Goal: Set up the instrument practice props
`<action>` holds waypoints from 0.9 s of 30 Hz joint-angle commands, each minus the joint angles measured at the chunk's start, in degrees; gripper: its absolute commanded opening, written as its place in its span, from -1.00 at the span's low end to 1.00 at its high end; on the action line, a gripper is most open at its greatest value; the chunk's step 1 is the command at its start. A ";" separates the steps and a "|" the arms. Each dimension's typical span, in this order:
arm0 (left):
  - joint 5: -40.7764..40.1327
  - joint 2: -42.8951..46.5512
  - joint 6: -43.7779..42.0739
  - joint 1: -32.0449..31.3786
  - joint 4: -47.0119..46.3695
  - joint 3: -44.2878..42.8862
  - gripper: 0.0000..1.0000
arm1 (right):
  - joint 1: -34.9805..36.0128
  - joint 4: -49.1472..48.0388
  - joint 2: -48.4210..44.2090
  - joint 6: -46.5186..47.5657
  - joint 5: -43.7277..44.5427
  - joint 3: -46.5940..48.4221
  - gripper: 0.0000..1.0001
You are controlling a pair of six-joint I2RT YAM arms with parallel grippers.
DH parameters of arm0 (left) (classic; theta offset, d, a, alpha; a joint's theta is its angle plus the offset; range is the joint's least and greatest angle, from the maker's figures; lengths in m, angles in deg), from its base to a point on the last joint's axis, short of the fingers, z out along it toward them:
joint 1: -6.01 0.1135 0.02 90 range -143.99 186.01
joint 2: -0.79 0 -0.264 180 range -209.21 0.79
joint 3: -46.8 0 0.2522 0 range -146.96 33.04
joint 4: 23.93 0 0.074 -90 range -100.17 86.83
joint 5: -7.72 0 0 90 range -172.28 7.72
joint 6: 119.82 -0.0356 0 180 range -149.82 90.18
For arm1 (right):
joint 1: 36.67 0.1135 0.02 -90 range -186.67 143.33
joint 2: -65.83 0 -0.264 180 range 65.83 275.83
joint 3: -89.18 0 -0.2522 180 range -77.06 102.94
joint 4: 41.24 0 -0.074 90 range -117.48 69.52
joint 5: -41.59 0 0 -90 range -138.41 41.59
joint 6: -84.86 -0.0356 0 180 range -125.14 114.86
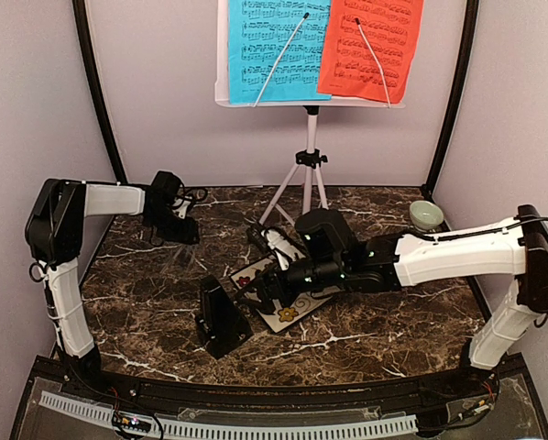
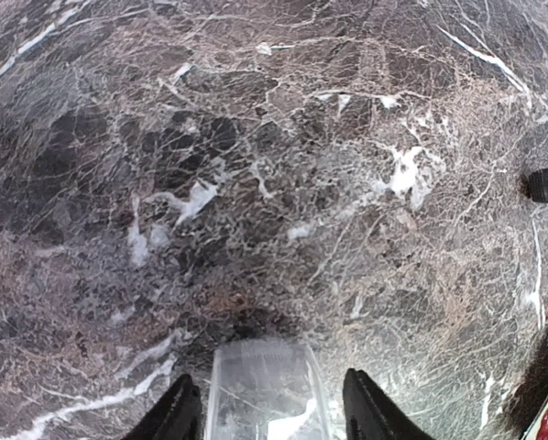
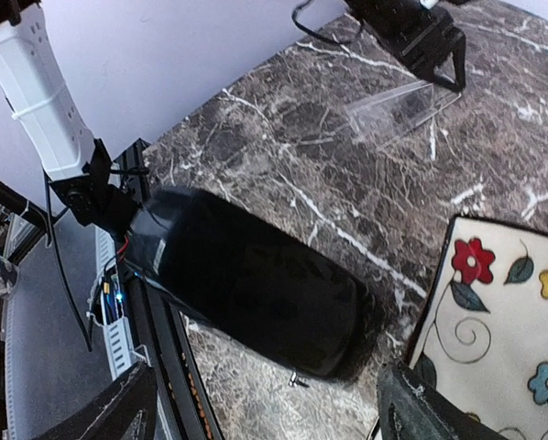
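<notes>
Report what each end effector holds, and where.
Right end effector: nothing; open jaws are short of the black metronome. Left end effector: clear plastic piece between its fingers, gaps both sides; hold cannot be told.

The only print to make out is musical notation: black staves of notes run across the blue sheet on the left of the stand and the red sheet on its right (too small to read). No words, numbers or brands are legible.
</notes>
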 commanded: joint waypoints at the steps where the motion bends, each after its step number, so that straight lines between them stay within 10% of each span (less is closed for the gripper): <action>1: -0.78 5.43 -0.64 0.33 1.50 0.12 0.22 | -0.22 -0.02 -0.91 -0.26 1.74 -4.83 0.64; 6: -0.81 13.87 0.15 0.38 1.44 5.05 0.36 | -0.09 -2.30 0.61 -1.41 1.89 -8.80 0.48; 18: 7.27 33.82 11.76 -9.96 -8.06 35.88 -0.34 | 3.02 -1.31 10.20 -0.34 6.53 -3.86 -0.39; 27: 10.28 43.07 17.03 -12.88 -14.52 48.23 -0.51 | 3.05 -0.47 15.01 0.16 8.17 1.18 -0.46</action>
